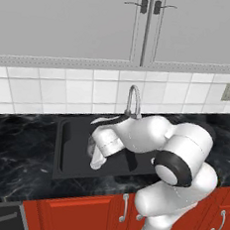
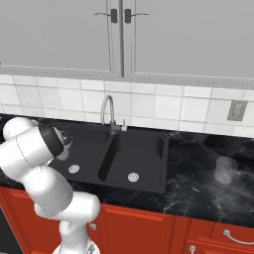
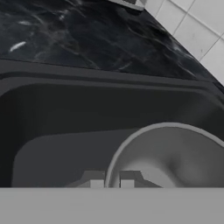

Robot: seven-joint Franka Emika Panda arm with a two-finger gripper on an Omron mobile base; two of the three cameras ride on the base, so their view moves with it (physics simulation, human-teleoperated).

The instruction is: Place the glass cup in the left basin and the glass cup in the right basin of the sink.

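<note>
One glass cup [image 3: 168, 151] hangs tilted over the left basin [image 1: 72, 150] of the black sink [image 2: 149, 186]. My gripper [image 3: 111, 181] is shut on the cup's rim, the cup lying to the right of the fingertips in the hand view. From the left base view the gripper [image 1: 96, 160] points down into the basin with the cup [image 1: 90, 145] at its tip. The right base view shows this cup [image 2: 65, 140] just past my upper arm, above the left basin [image 2: 82, 154]. A second glass cup [image 2: 225, 170] stands upright on the counter right of the right basin [image 2: 141, 158].
A curved chrome tap [image 2: 106, 111] rises behind the sink's central divider [image 2: 105, 161]. Black marble counter [image 2: 198, 191] surrounds the sink. A wall outlet [image 2: 238, 110] sits on the tiles at the right, grey wall cabinets [image 1: 71, 18] hang above, and red base cabinets [image 1: 87, 214] run below.
</note>
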